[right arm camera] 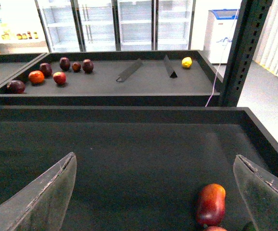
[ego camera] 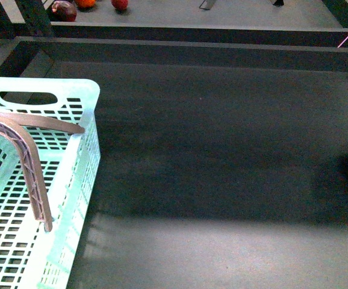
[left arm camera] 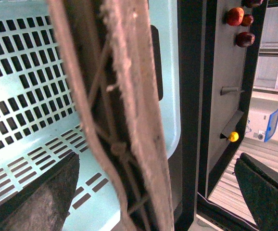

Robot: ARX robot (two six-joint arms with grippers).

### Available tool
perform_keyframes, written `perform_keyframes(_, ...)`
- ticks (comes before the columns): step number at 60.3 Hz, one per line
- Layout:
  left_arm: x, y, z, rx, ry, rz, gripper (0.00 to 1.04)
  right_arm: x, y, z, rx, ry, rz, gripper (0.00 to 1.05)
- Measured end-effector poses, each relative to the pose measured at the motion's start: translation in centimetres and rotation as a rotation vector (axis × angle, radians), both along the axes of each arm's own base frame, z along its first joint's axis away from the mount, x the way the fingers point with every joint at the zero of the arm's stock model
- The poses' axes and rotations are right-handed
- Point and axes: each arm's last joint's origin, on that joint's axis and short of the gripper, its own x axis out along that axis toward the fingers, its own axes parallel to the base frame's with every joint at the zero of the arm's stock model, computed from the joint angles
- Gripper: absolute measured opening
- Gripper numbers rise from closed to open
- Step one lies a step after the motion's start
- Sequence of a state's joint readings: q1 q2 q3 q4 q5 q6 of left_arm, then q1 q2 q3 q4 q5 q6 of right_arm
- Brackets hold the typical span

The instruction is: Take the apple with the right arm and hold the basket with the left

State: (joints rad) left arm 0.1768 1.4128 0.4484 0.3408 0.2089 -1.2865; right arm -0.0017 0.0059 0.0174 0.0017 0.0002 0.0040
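Right wrist view: the right gripper [right arm camera: 154, 161] hangs wide open and empty, with the apple [right arm camera: 211, 203] lying on the dark shelf [right arm camera: 129, 144] just ahead, nearer one finger. The left gripper [left arm camera: 157, 161] gapes either side of the handle [left arm camera: 139, 96] of the basket [left arm camera: 18, 72], not clamped. Approach stage, I'd say; next, centre over the apple and close.

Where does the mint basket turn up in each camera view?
Front view: basket at lower left, its handle lying across it.
Left wrist view: basket close up behind the handle, filling much of the picture.
Right wrist view: not in it.
Shared landmark: the far fruits, seen in all three.
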Motion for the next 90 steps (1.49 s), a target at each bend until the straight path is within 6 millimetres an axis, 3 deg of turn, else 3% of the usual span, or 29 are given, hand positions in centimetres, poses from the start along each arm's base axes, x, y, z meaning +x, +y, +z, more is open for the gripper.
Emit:
perform_keyframes(12, 1.1, 0.2, -0.1, 0.006, 0.012, 0.005, 0.65, 0.0, 0.0, 0.0, 0.0, 0.0, 0.0, 0.96)
perform_keyframes(22, 1.5, 0.2, -0.9, 0.011, 0.045, 0.011, 0.24, 0.0, 0.0, 0.0, 0.0, 0.0, 0.0, 0.96)
perform_keyframes(29, 1.7, 0.1, -0.9, -0.024, 0.052, 0.032, 0.07, 0.0, 0.0, 0.0, 0.0, 0.0, 0.0, 0.96)
perform_keyframes(46, 2.0, -1.3, 0.3, 0.006, 0.044, -0.017, 0.06, 0.0, 0.0, 0.0, 0.0, 0.0, 0.0, 0.96)
perform_keyframes(60, 2.9, -4.0, 3.9, 0.022, -0.043, -0.117, 0.06, 0.0, 0.0, 0.0, 0.0, 0.0, 0.0, 0.96)
perform_keyframes(72, 4.1, -7.9, 7.1, 0.039, -0.121, -0.249, 0.06, 0.0, 0.0, 0.0, 0.0, 0.0, 0.0, 0.96)
perform_keyframes(81, 4.5, -12.6, 10.0, 0.06, -0.22, -0.426, 0.06, 0.0, 0.0, 0.0, 0.0, 0.0, 0.0, 0.96)
perform_keyframes(90, 4.5, -15.9, 10.8, 0.051, -0.247, -0.543, 0.06, 0.0, 0.0, 0.0, 0.0, 0.0, 0.0, 0.96)
